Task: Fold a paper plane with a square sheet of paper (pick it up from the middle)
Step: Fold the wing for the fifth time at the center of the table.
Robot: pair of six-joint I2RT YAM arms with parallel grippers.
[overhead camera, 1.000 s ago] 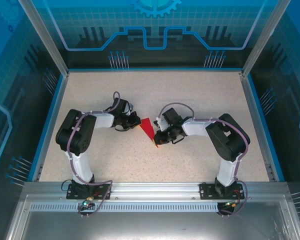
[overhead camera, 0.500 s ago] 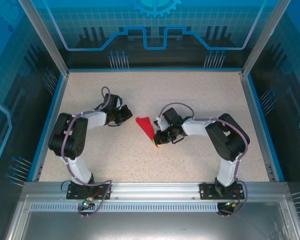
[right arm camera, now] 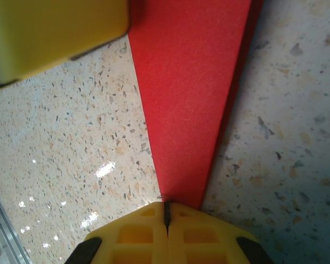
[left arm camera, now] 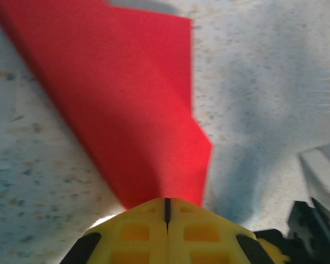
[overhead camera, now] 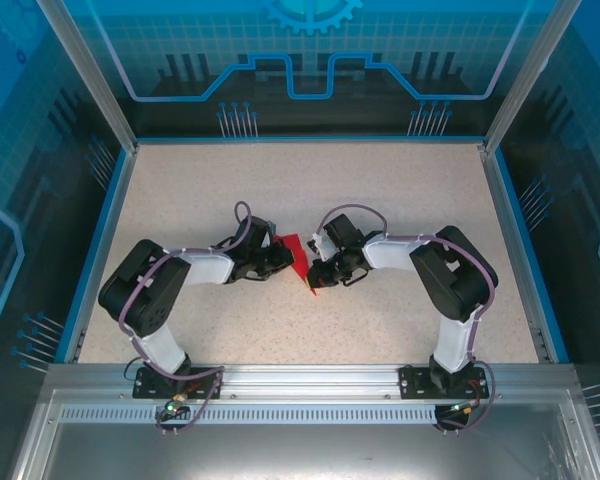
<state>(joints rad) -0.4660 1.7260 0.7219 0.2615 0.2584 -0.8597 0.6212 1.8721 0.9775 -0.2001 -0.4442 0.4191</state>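
Note:
The square sheet of paper lies on the table as a folded, narrow red wedge between the two arms. My left gripper is shut, its yellow tips against the wedge's left side. In the left wrist view the red paper spreads out ahead of the left gripper, with no red in the slit between its fingers. My right gripper is shut at the wedge's near, pointed end. In the right wrist view the paper narrows down to the right gripper, and a left gripper finger shows at top left.
The speckled beige table is bordered by a blue rim and metal posts. An aluminium rail carries both arm bases along the near edge.
The left gripper, at the paper one second ago, swung off to the left and has come back to the paper's left side. The right arm has hardly moved.

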